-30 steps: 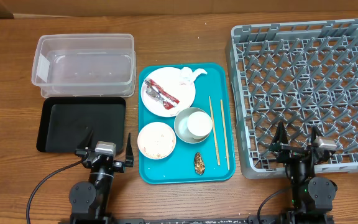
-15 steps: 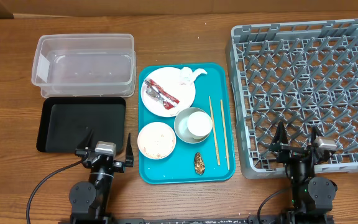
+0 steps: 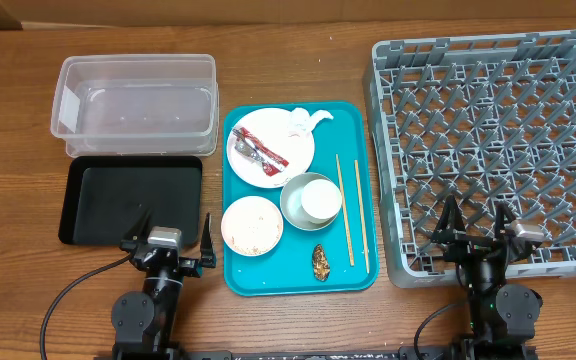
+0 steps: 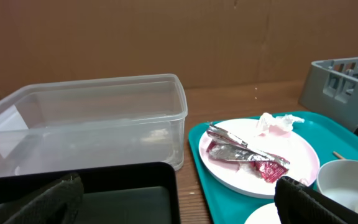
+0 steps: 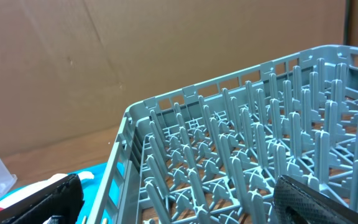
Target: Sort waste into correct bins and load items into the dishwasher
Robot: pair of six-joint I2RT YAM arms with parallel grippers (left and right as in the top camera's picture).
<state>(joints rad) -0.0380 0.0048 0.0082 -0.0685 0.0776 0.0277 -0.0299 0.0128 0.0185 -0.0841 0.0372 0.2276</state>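
Note:
A teal tray (image 3: 353, 272) holds a pale plate (image 3: 280, 130) with a red-and-silver foil wrapper (image 3: 260, 149) and a crumpled white napkin (image 3: 302, 122). It also holds a small plate of crumbs (image 3: 251, 224), a bowl with a white cup (image 3: 319, 199), chopsticks (image 3: 352, 209) and a brown food lump (image 3: 321, 262). The clear tub (image 3: 134, 104) and black tray (image 3: 132, 198) lie to the left, the grey dish rack (image 3: 493, 135) to the right. My left gripper (image 3: 174, 234) is open and empty at the black tray's near edge. My right gripper (image 3: 478, 222) is open over the rack's near edge.
The left wrist view shows the clear tub (image 4: 86, 124), black tray (image 4: 104, 193) and the plate with the wrapper (image 4: 244, 152). The right wrist view shows rack pegs (image 5: 247, 162). A cardboard wall stands behind the table.

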